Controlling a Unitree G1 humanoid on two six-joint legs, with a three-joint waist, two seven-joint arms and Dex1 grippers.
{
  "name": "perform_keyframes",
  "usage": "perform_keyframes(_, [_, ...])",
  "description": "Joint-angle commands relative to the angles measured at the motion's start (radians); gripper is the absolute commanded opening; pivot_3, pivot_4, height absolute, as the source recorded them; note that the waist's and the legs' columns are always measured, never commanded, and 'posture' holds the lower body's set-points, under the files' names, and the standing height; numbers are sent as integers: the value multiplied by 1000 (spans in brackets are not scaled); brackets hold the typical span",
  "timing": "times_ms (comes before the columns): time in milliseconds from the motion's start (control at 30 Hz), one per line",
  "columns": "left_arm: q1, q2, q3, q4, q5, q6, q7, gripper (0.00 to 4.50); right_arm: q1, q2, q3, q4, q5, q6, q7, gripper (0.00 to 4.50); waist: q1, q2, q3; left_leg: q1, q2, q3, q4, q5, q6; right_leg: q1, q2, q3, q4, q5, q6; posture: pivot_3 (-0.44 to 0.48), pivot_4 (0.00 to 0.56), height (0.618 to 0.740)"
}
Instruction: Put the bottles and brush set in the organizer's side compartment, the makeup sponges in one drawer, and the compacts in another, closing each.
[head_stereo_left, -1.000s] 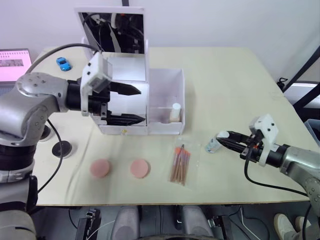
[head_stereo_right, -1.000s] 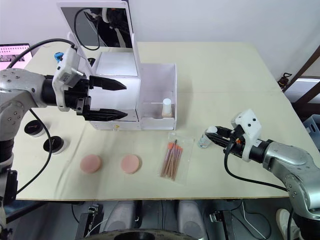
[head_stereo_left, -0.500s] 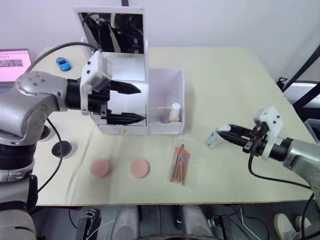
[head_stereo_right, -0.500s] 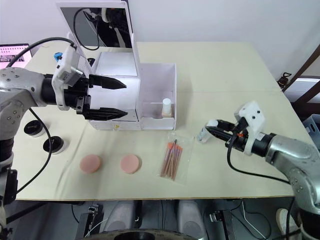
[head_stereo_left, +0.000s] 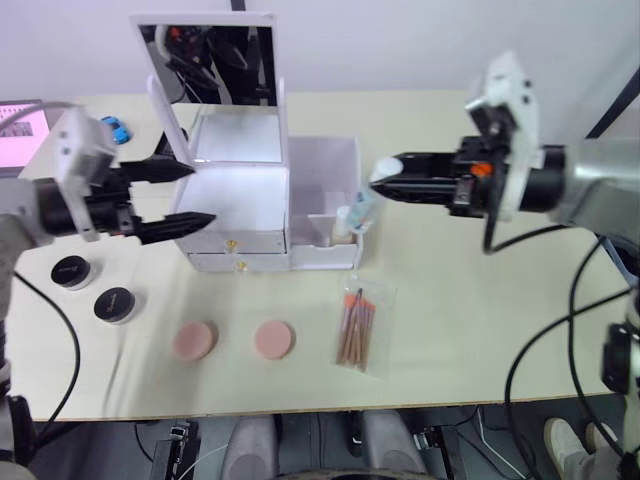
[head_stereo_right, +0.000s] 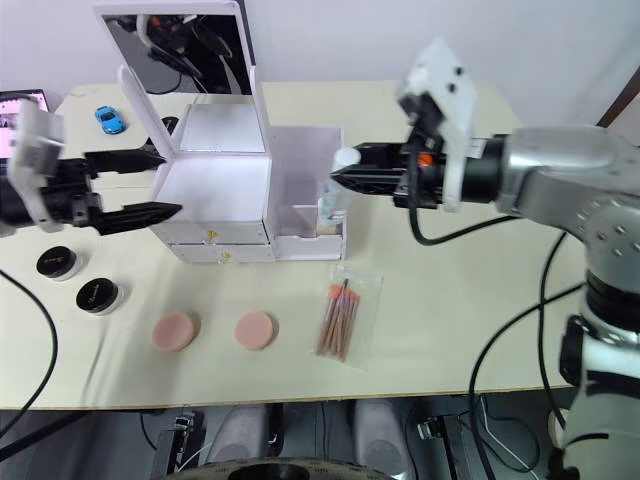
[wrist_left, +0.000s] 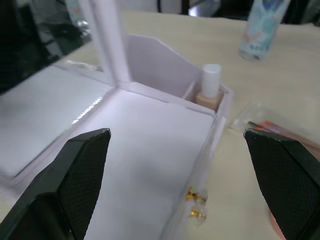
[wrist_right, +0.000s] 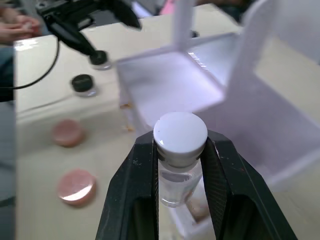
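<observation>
Since one second ago my right arm comes up from the table near the brush set and now it is above the organizer, with the small bottle in it, while my left arm goes back to the left, away from the organizer's front. From the left: two black compacts (head_stereo_left: 70, 271) lie near the table's left edge, well apart from my left gripper (head_stereo_left: 183, 195), which hovers with its fingers spread wide and empty, pointing at the white organizer (head_stereo_left: 236, 205). In front of the organizer lie two pink makeup sponges (head_stereo_left: 195, 340), and to their right the brush set (head_stereo_left: 358, 329) in its clear sleeve. The side compartment (head_stereo_left: 330, 176) already has one bottle with white cap (head_stereo_left: 346, 222) standing upright in its front section. My right gripper (head_stereo_left: 383, 179) is closed on the clear bottle (wrist_right: 179, 150), holding it under the white cap; the bottle hangs down, tilted, with its lower end just at the compartment's right wall. I judge the bottle must go a little more left before lowering. My right arm is the nearer one. I cannot read any label or writing.
</observation>
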Motion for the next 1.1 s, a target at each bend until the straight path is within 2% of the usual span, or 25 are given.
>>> perform_keyframes(33, [84,7,108,-104,-50,29,31,4500,-77,21,67,62,-81,-35,49,672,4,0,0,-1,0,0,0,0,0,0,0,0,0,0,0,0,150,725])
perform_keyframes(233, [256,-54,256,-296,-182,121,136,4500,-163,82,220,228,-256,-133,162,672,-6,0,0,-1,0,1,1,0,0,-1,-1,0,0,0,0,0,150,725])
perform_keyframes(433, [320,-77,337,-387,-289,162,242,4500,-184,156,323,345,-426,-258,237,672,-6,0,0,0,0,0,1,0,0,-1,1,-1,2,0,0,0,150,725])
perform_keyframes(900, [417,-59,364,-459,-370,154,351,4500,-189,331,390,497,-644,-390,299,672,-7,0,0,1,0,0,0,0,0,-1,1,0,3,0,0,0,150,725])
perform_keyframes(1100, [428,-34,350,-457,-345,143,344,4500,-128,364,409,469,-678,-381,310,672,-6,1,0,1,0,0,0,0,0,-1,1,0,2,0,0,0,150,725])
